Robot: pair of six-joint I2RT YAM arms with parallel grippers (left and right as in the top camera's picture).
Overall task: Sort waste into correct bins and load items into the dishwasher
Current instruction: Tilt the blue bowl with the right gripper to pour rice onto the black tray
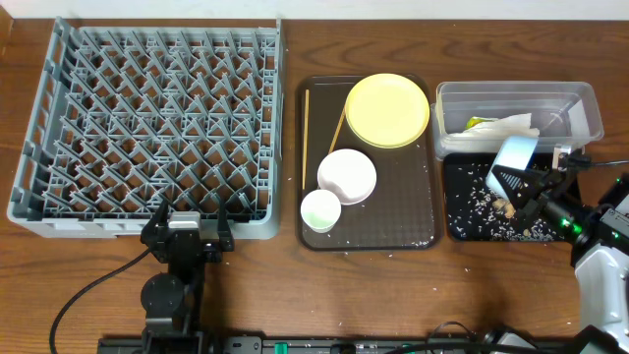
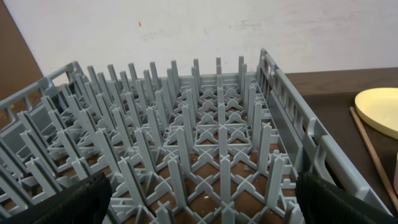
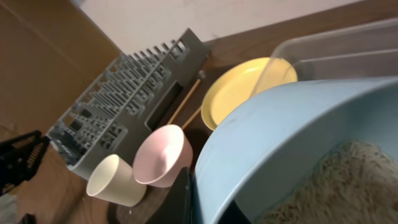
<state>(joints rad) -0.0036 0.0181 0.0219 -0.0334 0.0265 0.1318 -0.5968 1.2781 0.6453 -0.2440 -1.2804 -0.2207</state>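
Observation:
My right gripper [image 1: 523, 184] is shut on the rim of the light blue bowl [image 1: 512, 160], which tilts over the shallow black tray [image 1: 448, 202]. In the right wrist view the light blue bowl [image 3: 280, 137] fills the right half of the frame, with pale crumbs [image 3: 339, 183] inside. One black finger [image 3: 182, 198] shows at its rim. More crumbs [image 1: 482, 204] lie on the black tray. A white napkin [image 1: 499, 127] lies in the clear tub [image 1: 580, 103]. My left gripper [image 1: 187, 228] stands open at the front edge of the grey dish rack [image 1: 147, 118], nothing between its fingers [image 2: 81, 200].
A dark brown serving tray [image 1: 413, 211] in the middle carries a yellow plate [image 1: 387, 110], a pink bowl [image 1: 346, 176], a small white cup [image 1: 319, 209] and two chopsticks [image 1: 306, 138]. A few crumbs lie on the wooden table in front of the trays.

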